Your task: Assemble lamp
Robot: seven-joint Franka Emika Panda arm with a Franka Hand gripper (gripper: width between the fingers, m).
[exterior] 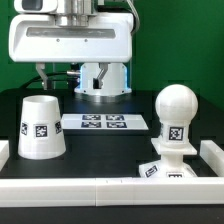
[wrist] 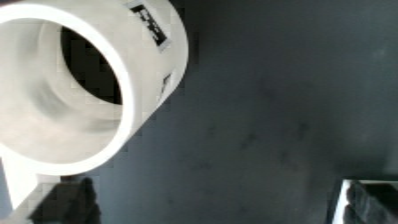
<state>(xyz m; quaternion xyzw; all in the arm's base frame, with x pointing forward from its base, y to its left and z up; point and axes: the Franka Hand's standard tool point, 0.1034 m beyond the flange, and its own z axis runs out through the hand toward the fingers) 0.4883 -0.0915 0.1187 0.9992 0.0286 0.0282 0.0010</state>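
Bulb post seated in flared base (exterior: 168, 166), so capping next: matte white truncated-cone plastic shade (exterior: 42, 127) on black bench (exterior: 100, 150) just below pincer, grip open and empty, needing descent over rim.

Bright even light, blurry wrist view

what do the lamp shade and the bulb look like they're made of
Shade: likely matte white plastic, with an even, dull surface and no sharp glare; the wrist view shows a thick, smooth rim.
Bulb: apparently the same matte white plastic, opaque rather than glass, with only soft highlights.
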